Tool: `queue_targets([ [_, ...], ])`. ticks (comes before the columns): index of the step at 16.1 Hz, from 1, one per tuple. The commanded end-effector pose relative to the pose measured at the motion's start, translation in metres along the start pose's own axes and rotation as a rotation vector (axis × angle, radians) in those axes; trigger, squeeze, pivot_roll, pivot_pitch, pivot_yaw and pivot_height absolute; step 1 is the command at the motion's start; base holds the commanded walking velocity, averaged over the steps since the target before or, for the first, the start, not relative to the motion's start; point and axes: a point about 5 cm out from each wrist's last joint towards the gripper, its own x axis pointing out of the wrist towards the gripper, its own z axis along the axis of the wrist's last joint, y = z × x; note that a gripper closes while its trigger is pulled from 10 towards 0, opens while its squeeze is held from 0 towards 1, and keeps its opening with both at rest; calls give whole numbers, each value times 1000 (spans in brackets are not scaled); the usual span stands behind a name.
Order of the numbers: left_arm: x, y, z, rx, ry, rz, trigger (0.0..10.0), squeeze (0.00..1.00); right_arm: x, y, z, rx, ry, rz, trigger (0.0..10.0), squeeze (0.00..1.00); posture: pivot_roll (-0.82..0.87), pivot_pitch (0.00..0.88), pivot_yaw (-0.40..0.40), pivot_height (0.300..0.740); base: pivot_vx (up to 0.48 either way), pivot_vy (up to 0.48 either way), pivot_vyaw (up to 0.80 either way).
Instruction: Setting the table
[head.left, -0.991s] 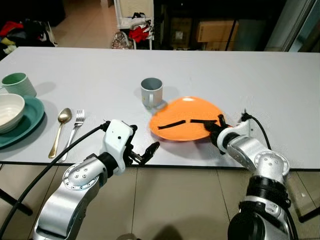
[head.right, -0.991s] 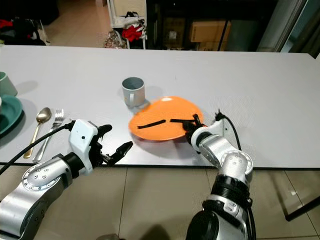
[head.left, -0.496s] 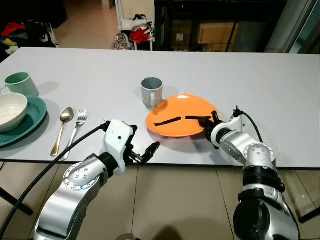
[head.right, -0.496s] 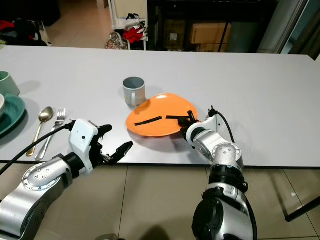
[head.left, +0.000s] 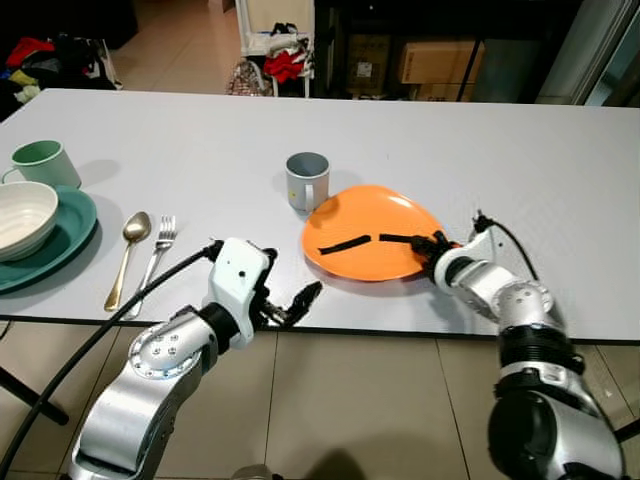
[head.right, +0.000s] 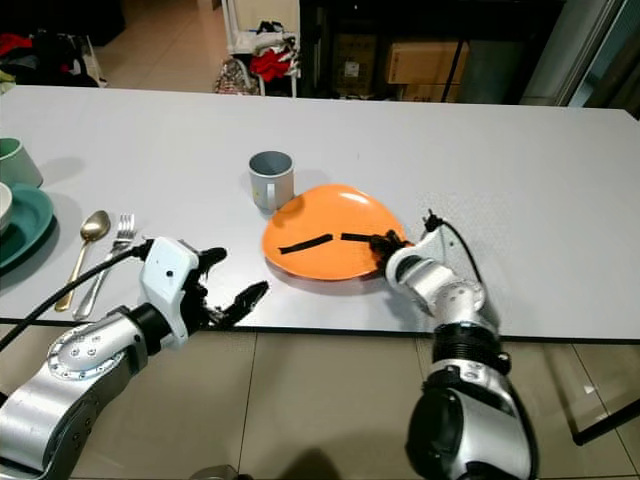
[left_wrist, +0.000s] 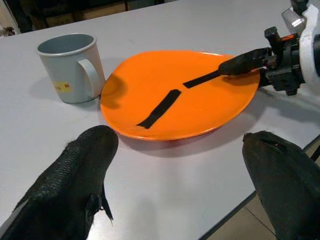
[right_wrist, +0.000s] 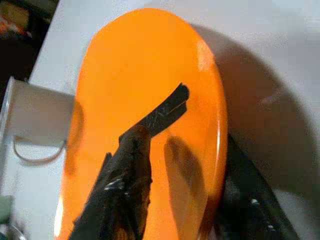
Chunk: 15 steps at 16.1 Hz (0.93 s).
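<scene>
Your right gripper (head.left: 425, 243) is open around the near right rim of the orange plate (head.left: 370, 232): one finger lies across the top face, the other sits under the edge, as the right wrist view shows. The plate rests on the white table (head.left: 520, 160), tilted slightly, with its left edge just beside the grey mug (head.left: 306, 181). A black strip (left_wrist: 160, 108) lies on the plate's face.

Your left gripper (head.left: 290, 303) hangs at the table's near edge, in front of the plate and apart from it. Its fingers (left_wrist: 75, 175) are spread wide, holding nothing.

On the far left of the table you have a setting already laid: a teal plate (head.left: 62, 246) with a white bowl (head.left: 22, 219) on it, a green cup (head.left: 44, 165) behind, and a spoon (head.left: 125, 258) and fork (head.left: 154, 258) side by side to its right.
</scene>
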Motion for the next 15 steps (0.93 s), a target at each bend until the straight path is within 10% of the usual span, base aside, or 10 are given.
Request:
queue_targets([
  [1, 2, 0, 1, 16, 0, 2, 10000, 0, -4, -3, 2, -58, 9, -19, 10000, 1000, 130, 0, 9, 740, 0, 0, 0],
  [9, 0, 3, 0, 26, 6, 4, 10000, 0, -61, -22, 12, -274, -29, -131, 10000, 1000, 124, 0, 8, 740, 0, 0, 0],
  [15, -8, 22, 17, -64, -131, 259, 10000, 0, -130, 34, 16, -786, -321, 77, 10000, 1000, 86, 0, 18, 740, 0, 0, 121],
])
